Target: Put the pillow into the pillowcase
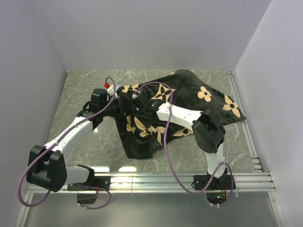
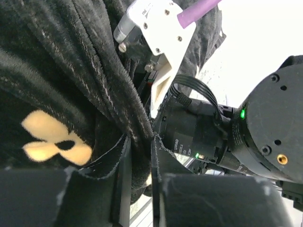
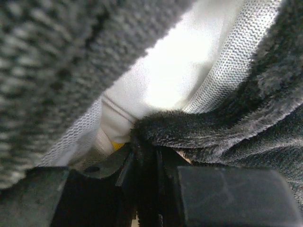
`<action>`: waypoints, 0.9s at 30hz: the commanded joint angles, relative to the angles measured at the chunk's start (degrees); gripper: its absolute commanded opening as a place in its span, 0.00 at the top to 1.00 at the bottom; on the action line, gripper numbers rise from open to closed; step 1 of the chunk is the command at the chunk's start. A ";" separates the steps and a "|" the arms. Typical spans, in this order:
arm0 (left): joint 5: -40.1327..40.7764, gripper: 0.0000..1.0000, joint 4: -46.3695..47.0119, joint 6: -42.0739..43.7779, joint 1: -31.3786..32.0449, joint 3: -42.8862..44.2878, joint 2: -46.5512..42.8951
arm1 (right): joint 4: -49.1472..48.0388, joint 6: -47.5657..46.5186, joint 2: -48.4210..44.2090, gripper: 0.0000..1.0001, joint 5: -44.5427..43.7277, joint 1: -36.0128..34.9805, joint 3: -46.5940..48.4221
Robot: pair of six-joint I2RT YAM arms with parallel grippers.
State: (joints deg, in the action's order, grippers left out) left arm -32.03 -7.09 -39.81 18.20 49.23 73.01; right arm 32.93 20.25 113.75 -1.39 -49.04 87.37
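Black flowered pillowcase (image 1: 208, 101) on marbled table (image 1: 232, 139)

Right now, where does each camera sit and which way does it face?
Top external: above and behind, looking down at the table; left arm and right arm show.
Left wrist: along the left claw, pinching the pillowcase; the right arm beyond.
Right wrist: along the right claw partly open at the pillowcase, white pillow beyond.
All share the pillowcase.

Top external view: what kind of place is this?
Probably a robot test cell in a lab: plain white walls close in a marble-patterned table, and the left arm and right arm are bolted to a metal rail at its near edge.
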 commanded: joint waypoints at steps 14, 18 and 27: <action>-11.21 1.00 -7.32 4.30 -2.02 0.43 -9.20 | 0.38 -0.82 4.37 0.80 -3.89 5.26 -0.19; -13.58 1.00 -7.85 5.53 -3.25 -1.07 -10.43 | 0.21 -1.61 3.49 0.74 1.20 5.62 0.51; -14.55 1.00 -12.68 12.12 -13.36 -3.35 -9.47 | -1.82 -3.29 -7.22 0.68 15.00 9.40 -0.45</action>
State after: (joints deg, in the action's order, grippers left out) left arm -41.82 -17.17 -31.55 6.76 46.28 64.47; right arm 32.62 18.96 112.03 13.91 -42.52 86.98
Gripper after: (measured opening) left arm 0.012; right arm 0.343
